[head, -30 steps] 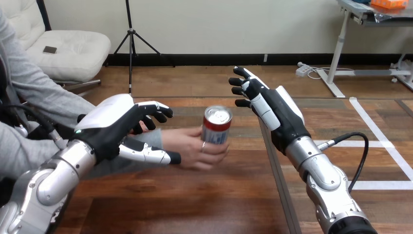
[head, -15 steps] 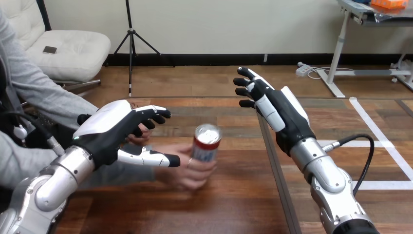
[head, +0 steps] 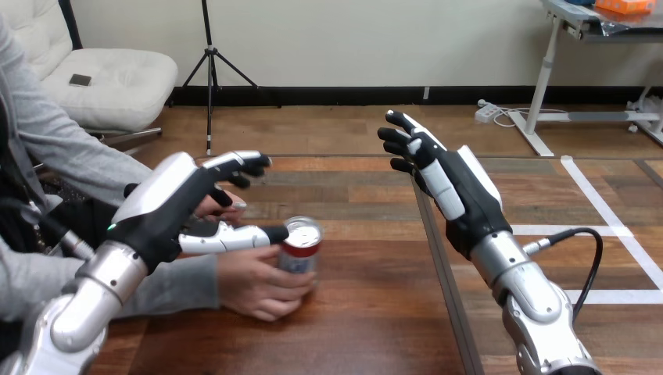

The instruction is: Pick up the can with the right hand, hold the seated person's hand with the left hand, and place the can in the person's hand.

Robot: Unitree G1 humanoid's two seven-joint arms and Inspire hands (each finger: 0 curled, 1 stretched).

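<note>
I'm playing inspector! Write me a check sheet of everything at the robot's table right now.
Surface: wooden table, dark planks.
Job's things: can, about upright and low over the table, with the person's hand wrapped round it.
Clutter: nothing seen.
Hands: left hand open, over the person's other hand and not curled round it, thumb pointing at the can. Right hand open, raised, apart from the can.
Cables: nothing seen on the table.
Surroundings: the person sits at the table's left side.
</note>
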